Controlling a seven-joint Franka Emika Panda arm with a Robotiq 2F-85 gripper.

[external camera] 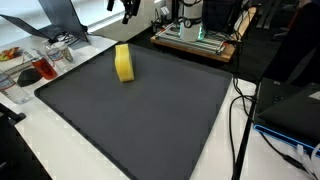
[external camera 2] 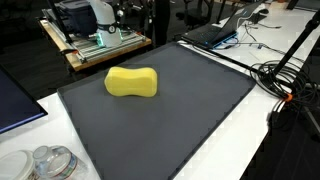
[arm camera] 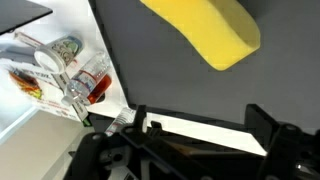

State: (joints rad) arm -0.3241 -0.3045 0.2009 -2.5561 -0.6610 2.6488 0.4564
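While the gripper (arm camera: 195, 125) hangs spread and empty, the sponge (arm camera: 205, 30) lies on the mat (arm camera: 150, 70).
At the wrist view's top, it looks light and soft; pinch its narrow waist.

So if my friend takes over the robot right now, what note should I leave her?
Gripper: jaws open, holding nothing, up above the far edge of the mat.
Yellow sponge: lying alone on the dark mat, apart from the gripper, not touched.
Beside the mat: a clutter of clear containers on the white table.
Done: nothing gripped yet.
Left: probably bring the jaws over the sponge and close on it.
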